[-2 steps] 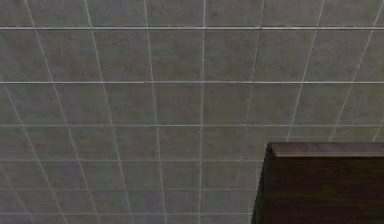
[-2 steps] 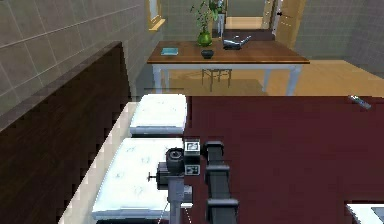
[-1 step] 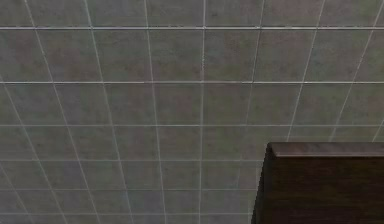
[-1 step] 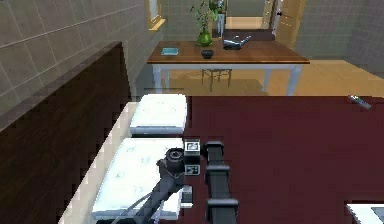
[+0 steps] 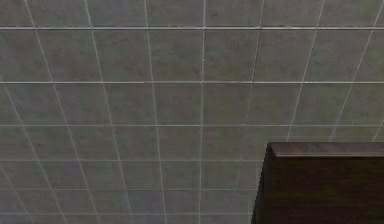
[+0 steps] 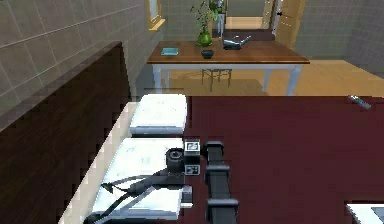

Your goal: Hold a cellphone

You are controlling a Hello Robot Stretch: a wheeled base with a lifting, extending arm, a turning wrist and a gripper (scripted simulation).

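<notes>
On the bed [image 6: 290,150] lie two white pillows [image 6: 160,112] and, at its far edge, one small grey thing [image 6: 356,100], perhaps the cellphone but too small to tell. Two fingers [image 6: 130,183] reach at the nearer pillow [image 6: 140,165]; their spread cannot be told, nor whether they hold anything. Beyond the bed stands one wooden desk [image 6: 250,58] carrying a potted plant [image 6: 206,20], a teal thing [image 6: 170,51] and a dark bowl [image 6: 208,53]. One dark headboard [image 6: 60,130] backs the bed against a grey tiled wall [image 5: 150,90].

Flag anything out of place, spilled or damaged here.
Nothing looks spilled, broken or askew. The pillows lie flat on the bed, and the plant on the table stands upright. Only a small grey thing lies loose near the bed's edge.
</notes>
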